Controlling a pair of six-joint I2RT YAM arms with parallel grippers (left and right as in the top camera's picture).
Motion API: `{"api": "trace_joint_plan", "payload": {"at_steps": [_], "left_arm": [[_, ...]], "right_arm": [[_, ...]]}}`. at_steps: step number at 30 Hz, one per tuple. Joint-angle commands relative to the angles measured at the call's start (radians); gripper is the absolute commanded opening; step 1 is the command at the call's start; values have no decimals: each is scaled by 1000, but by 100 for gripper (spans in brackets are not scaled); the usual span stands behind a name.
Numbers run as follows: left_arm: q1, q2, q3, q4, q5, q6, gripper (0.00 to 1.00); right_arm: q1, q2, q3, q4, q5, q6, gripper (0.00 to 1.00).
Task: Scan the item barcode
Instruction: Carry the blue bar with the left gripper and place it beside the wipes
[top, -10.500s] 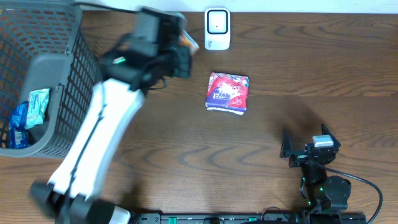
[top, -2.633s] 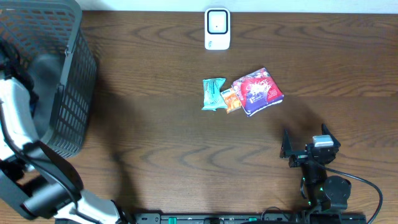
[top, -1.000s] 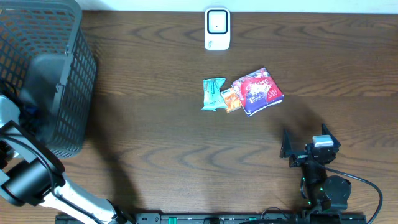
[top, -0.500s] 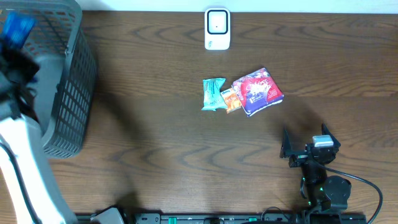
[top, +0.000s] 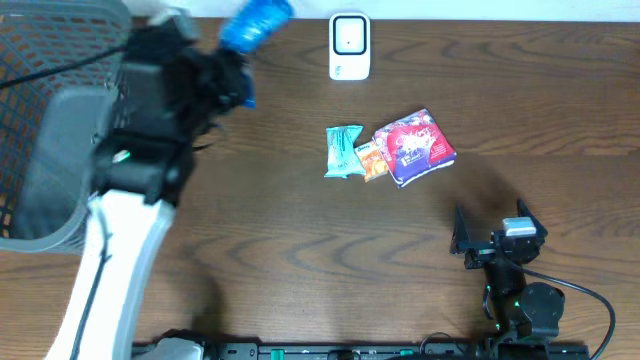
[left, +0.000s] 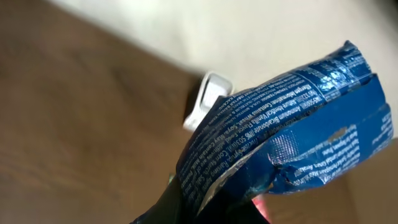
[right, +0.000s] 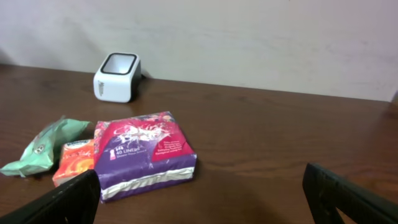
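Blue packet (top: 255, 20) pinched in my left gripper (top: 232, 70), up beside the scanner (top: 349, 46).
My left jaws are squeezed narrow on the packet's lower end. It sticks up tilted over the far edge of the wooden table (top: 300, 250), between the grey basket (top: 40, 60) and the white scanner. From my left wrist its small-print side and crimped seam face the camera, with the scanner behind. My right gripper (top: 490, 224) rests spread wide at the near right, holding nothing. A teal packet (top: 343, 151), an orange packet (top: 371, 160) and a red-purple pack (top: 414, 147) lie side by side mid-table.
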Motion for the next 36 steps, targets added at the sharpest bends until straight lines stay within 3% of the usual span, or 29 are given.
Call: {"api": "trace_joint_plan", "payload": {"at_steps": [1, 8, 13, 16, 19, 22, 29, 36], "left_arm": [[-68, 132, -14, -36, -162, -83, 7], [-146, 366, -14, -92, -204, -323, 7], [-200, 489, -14, -90, -138, -381, 9], [-218, 517, -14, -94, -133, -380, 42], [-226, 512, -14, -103, -128, -378, 54], [-220, 497, -14, -103, -82, -339, 63], [-176, 354, -13, -115, -42, -237, 64], [-134, 85, -13, -188, -44, 79, 70]], "right_arm": [[-3, -4, 0, -4, -6, -13, 99], [-3, -4, 0, -4, -5, -13, 99], [-3, -4, 0, -4, -5, -13, 99], [-3, -4, 0, -4, -5, -13, 99], [-3, -4, 0, -4, -5, -13, 99], [-3, -4, 0, -4, -5, -13, 99], [-3, -4, 0, -4, -5, -13, 99], [-3, -4, 0, -4, -5, -13, 99]]}}
